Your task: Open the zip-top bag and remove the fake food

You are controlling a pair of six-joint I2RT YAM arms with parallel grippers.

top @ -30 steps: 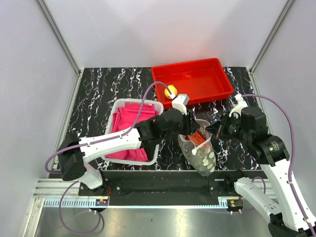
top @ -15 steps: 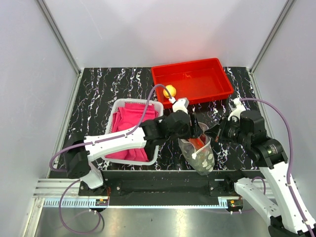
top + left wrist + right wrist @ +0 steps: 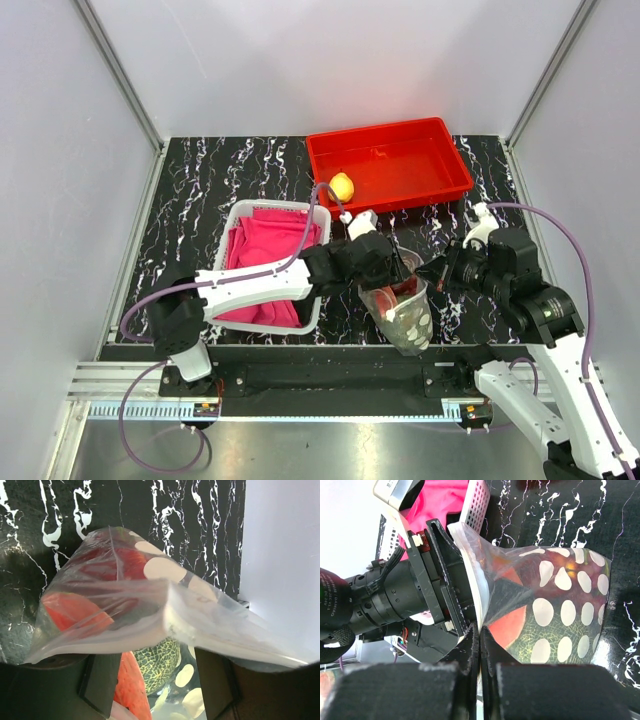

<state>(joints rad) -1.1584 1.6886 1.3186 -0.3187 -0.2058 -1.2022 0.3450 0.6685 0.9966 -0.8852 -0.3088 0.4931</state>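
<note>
Here, zip-top bag (image 3: 408,315) holds fake food (image 3: 155,662) — basket (image 3: 240,210) holds pink cloth (image 3: 265,250).

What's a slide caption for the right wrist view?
Right gripper pinches the zip-top bag rim; left gripper at its mouth, fake food inside.

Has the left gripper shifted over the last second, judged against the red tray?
Yes. The left gripper has moved down the view, away from the red tray, staying at the zip-top bag's mouth.
</note>
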